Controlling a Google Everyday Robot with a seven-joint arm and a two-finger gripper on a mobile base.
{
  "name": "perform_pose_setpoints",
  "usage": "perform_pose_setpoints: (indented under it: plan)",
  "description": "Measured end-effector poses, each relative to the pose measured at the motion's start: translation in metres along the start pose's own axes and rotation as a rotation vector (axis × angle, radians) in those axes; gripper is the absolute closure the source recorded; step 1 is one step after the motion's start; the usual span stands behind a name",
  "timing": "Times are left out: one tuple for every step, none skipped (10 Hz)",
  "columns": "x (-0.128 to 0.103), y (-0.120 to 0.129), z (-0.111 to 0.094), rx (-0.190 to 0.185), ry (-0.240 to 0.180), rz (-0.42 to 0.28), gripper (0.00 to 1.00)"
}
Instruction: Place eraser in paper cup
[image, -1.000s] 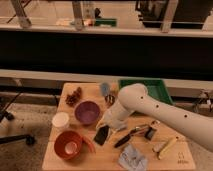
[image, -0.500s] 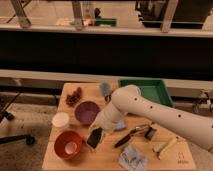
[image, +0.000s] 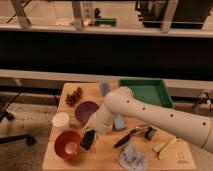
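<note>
Your eraser (image: 88, 139) is a small near-black block, tilted, hanging just right of the paper cup (image: 67, 145) rim. The cup is red-orange, round, with a pale circle inside, near the table's (image: 107, 157) front-left corner. Your gripper (image: 90, 136) is pinching the eraser, well above the wood, beside the cup and below the purple bowl (image: 86, 110).

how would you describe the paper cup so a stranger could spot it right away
Go to the wooden table's front left corner. The paper cup sits there, just left of the gripper carrying the eraser. It is red-orange, unlike the purple bowl and white cup behind it.
</note>
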Motion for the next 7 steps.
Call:
perform_pose_setpoints:
  plan:
    - [-0.002, -0.005, 0.003, 0.004, 0.002, -0.002, 1.00]
    - [-0.006, -0.012, 0.008, 0.007, 0.003, -0.009, 1.00]
    - [-0.010, -0.018, 0.012, 0.009, 0.003, -0.015, 1.00]
    - [-0.013, -0.026, 0.016, 0.013, 0.006, -0.021, 1.00]
    - [-0.015, -0.032, 0.019, 0.014, 0.006, -0.027, 1.00]
    - [-0.017, -0.037, 0.022, 0.016, 0.011, -0.033, 1.00]
    - [-0.018, -0.043, 0.024, 0.018, 0.017, -0.038, 1.00]
